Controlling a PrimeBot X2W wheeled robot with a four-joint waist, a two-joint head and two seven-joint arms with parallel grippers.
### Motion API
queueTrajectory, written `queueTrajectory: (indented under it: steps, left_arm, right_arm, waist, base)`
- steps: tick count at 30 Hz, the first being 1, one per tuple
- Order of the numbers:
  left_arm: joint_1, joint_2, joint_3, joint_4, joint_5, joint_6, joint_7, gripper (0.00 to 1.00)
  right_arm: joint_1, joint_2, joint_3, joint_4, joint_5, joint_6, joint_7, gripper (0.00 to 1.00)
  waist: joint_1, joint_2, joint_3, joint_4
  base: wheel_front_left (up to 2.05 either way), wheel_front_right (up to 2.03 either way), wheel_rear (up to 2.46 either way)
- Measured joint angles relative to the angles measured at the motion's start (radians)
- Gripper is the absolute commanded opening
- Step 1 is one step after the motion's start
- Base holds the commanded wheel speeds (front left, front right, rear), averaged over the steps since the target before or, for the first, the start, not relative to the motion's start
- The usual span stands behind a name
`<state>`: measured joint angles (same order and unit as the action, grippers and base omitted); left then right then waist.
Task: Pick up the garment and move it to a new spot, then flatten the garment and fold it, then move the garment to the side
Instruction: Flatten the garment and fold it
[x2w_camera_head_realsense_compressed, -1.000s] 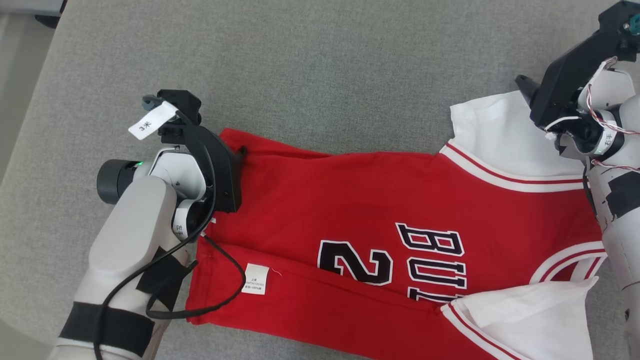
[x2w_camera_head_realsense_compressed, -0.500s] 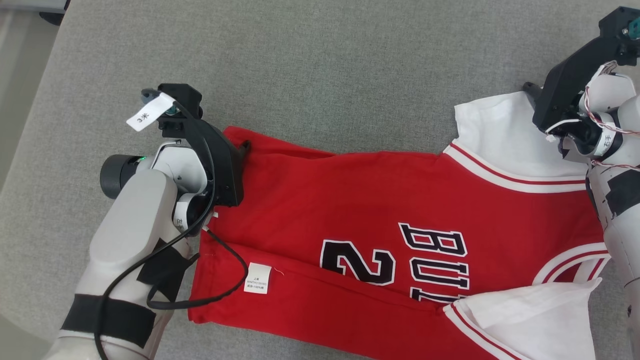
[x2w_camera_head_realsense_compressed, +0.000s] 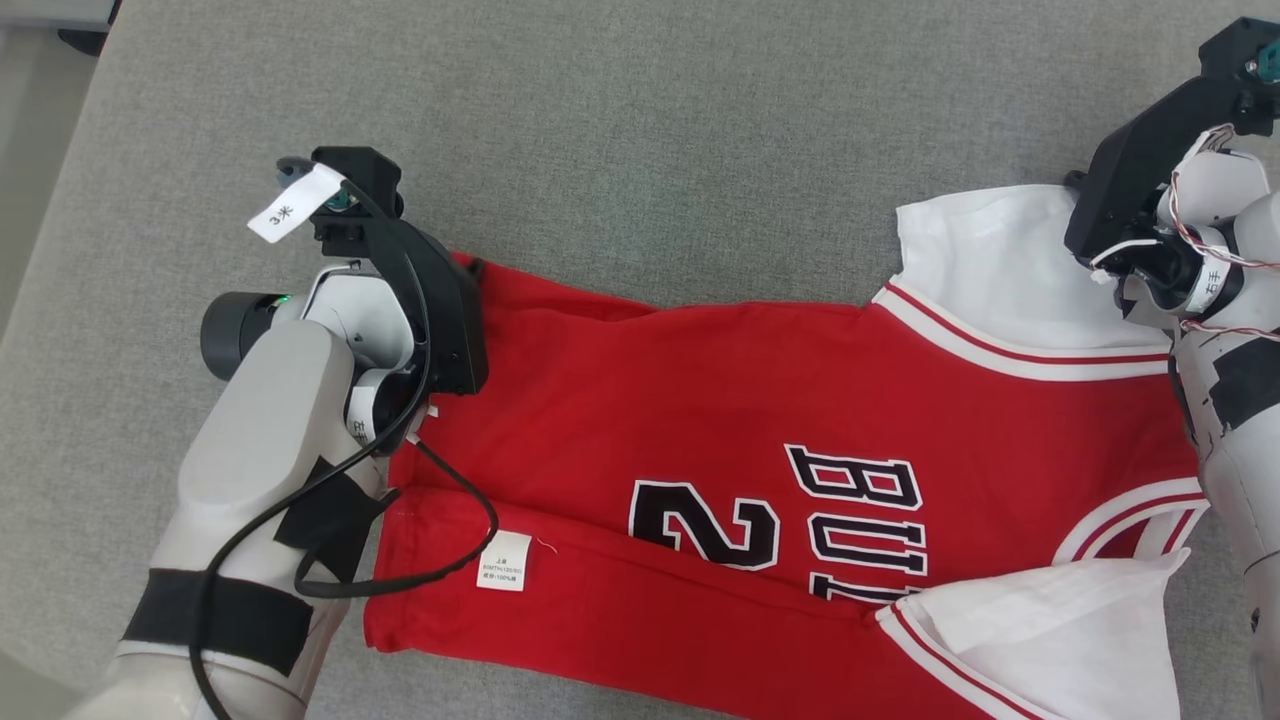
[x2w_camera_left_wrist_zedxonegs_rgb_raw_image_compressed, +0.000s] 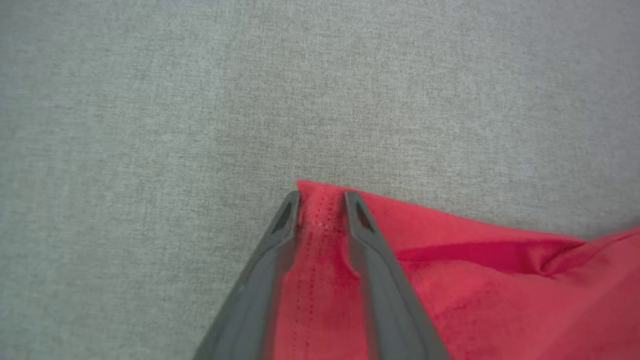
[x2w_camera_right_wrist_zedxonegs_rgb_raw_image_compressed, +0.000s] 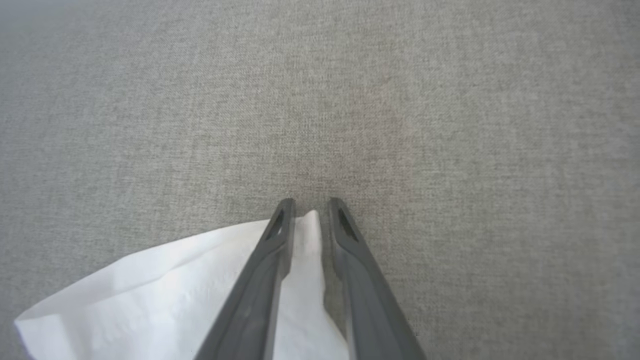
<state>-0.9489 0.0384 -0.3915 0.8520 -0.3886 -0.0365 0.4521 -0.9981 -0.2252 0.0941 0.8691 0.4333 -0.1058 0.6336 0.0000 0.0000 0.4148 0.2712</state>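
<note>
**Position.** The garment (x2w_camera_head_realsense_compressed: 700, 400), a red jersey, lies spread on the grey surface (x2w_camera_head_realsense_compressed: 650, 150), with its hem to the left and its white sleeves to the right. It rests directly on the surface, not in any container.

**Claw state.** The left claw (x2w_camera_left_wrist_zedxonegs_rgb_raw_image_compressed: 321, 198) straddles the far-left hem corner (x2w_camera_left_wrist_zedxonegs_rgb_raw_image_compressed: 320, 222). The right claw (x2w_camera_right_wrist_zedxonegs_rgb_raw_image_compressed: 311, 205) straddles the tip of the far white sleeve (x2w_camera_head_realsense_compressed: 990, 250). Both claws are narrowed with cloth between the fingers. You cannot tell whether either pinch is firm.

**Risks.** Expect 2.
1. A shallow bite at a corner tip can slip under load, and 1 side then drops.
2. Unequal pull between the 2 arms can skew or bunch the cloth.
</note>
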Motion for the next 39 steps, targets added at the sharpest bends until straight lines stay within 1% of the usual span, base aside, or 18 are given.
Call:
queueTrajectory:
  steps: [1, 2, 3, 4, 13, 20, 26, 32, 35, 39]
  left_arm:
    - [0.0, 0.0, -0.001, 0.001, 0.0, -0.001, -0.006, 0.02]
    - [0.0, -0.001, -0.001, 0.002, 0.0, -0.001, -0.008, 0.0]
    - [0.0, -0.002, -0.001, 0.004, 0.0, -0.001, -0.009, 0.0]
    - [0.0, -0.003, -0.002, 0.006, 0.0, -0.001, -0.009, 0.0]
    - [-0.003, -0.005, -0.001, 0.023, -0.007, -0.009, -0.032, 0.0]
    - [-0.015, -0.006, 0.008, 0.035, -0.01, -0.008, -0.079, 0.0]
    - [-0.025, -0.007, 0.013, 0.045, -0.01, -0.008, -0.105, 0.0]
    - [-0.025, -0.007, 0.014, 0.062, -0.011, -0.008, -0.122, 0.0]
    - [-0.023, -0.008, 0.014, 0.066, -0.016, -0.009, -0.142, 0.0]
    - [-0.013, -0.008, 0.018, 0.058, -0.025, -0.011, -0.179, 0.0]
  right_arm:
    - [-0.001, 0.0, 0.0, 0.002, 0.0, 0.0, 0.0, 0.24]
    - [-0.005, 0.0, 0.0, 0.004, 0.0, 0.0, 0.0, 0.21]
    - [-0.011, 0.0, 0.0, 0.006, 0.0, 0.0, 0.0, 0.01]
    - [-0.016, 0.0, 0.0, 0.007, 0.0, 0.0, -0.001, 0.0]
    - [-0.017, 0.007, -0.008, 0.025, 0.004, 0.004, -0.038, 0.0]
    - [-0.03, 0.03, -0.032, 0.031, 0.035, 0.019, -0.099, 0.0]
    - [-0.049, 0.033, -0.046, 0.031, 0.042, 0.035, -0.149, 0.0]
    - [-0.049, 0.028, -0.064, 0.032, 0.053, 0.037, -0.196, 0.0]
    - [-0.04, 0.021, -0.066, 0.033, 0.059, 0.055, -0.207, 0.0]
    - [0.012, 0.021, -0.064, 0.016, 0.071, 0.106, -0.23, 0.0]
  waist:
    - [-0.0001, 0.0, 0.001, 0.0]
    - [0.0, 0.0, 0.001, -0.001]
    - [0.0, 0.0, 0.001, -0.001]
    - [0.0, 0.0, 0.001, 0.0]
    - [0.0, 0.0, -0.006, 0.002]
    - [0.0, 0.0, -0.023, -0.002]
    - [0.0, 0.0001, -0.039, -0.01]
    - [0.0, 0.0001, -0.05, -0.017]
    - [0.0, 0.0001, -0.057, -0.019]
    - [0.0, 0.0, -0.07, -0.021]
  base:
    - [0.0, 0.0, 0.0]
    - [0.0, 0.0, 0.0]
    - [0.0, 0.0, 0.0]
    - [0.0, 0.0, 0.0]
    - [0.0, 0.0, 0.0]
    - [0.0, 0.0, 0.0]
    - [0.0, 0.0, 0.0]
    - [0.0, 0.0, 0.0]
    - [0.0, 0.0, 0.0]
    - [0.0, 0.0, 0.0]
